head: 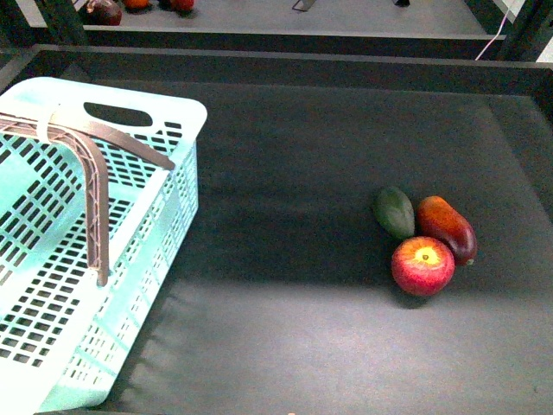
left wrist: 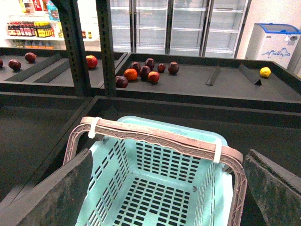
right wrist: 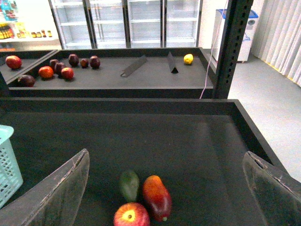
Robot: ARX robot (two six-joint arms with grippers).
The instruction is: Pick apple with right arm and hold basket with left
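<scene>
Basket (head: 173, 102) nearest, left hand (left wrist: 162, 188) gaping above it, empty — right hand (right wrist: 164, 186) spread wide, empty, short of apple (head: 422, 265). Approach step; next: descend over apple, close.

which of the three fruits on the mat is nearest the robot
The apple: round and red, with a yellow patch at its stem. The green avocado and the elongated mango lie just behind it, farther away.

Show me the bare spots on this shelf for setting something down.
Free: the wide dark mat between the basket and the apple, plus the strip behind both. Crowded: avocado and mango sit close against the apple at the right.
</scene>
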